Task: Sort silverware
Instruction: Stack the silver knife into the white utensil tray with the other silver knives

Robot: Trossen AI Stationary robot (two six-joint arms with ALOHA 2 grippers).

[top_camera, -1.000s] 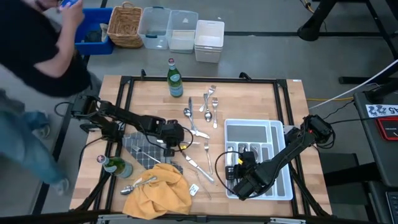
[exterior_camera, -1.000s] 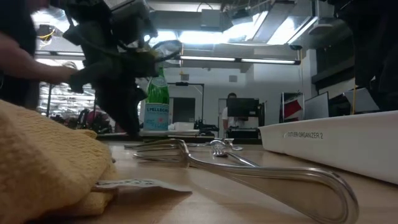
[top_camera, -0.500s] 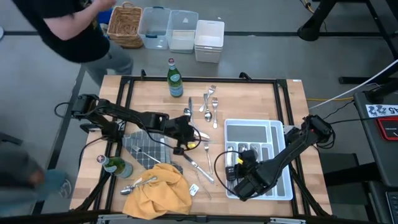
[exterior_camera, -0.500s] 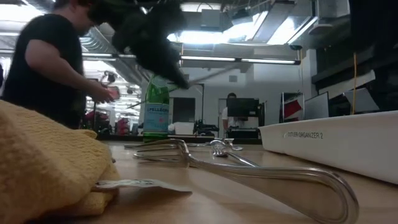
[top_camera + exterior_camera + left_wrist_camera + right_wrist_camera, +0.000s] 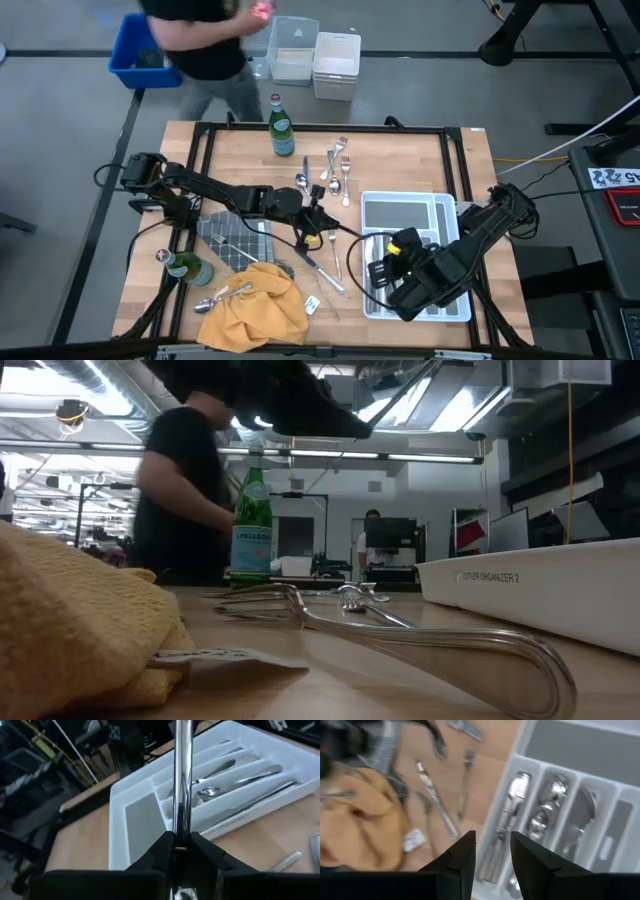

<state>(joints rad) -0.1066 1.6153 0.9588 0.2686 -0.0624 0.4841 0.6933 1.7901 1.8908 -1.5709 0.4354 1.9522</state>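
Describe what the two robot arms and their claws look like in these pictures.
Both arms are dark, near-black, slim jointed links with rounded joint housings. The left arm has black cables near its base. The right arm carries a small yellow mark near its wrist. The left claw and right claw each have two matte black, wedge-shaped fingers.
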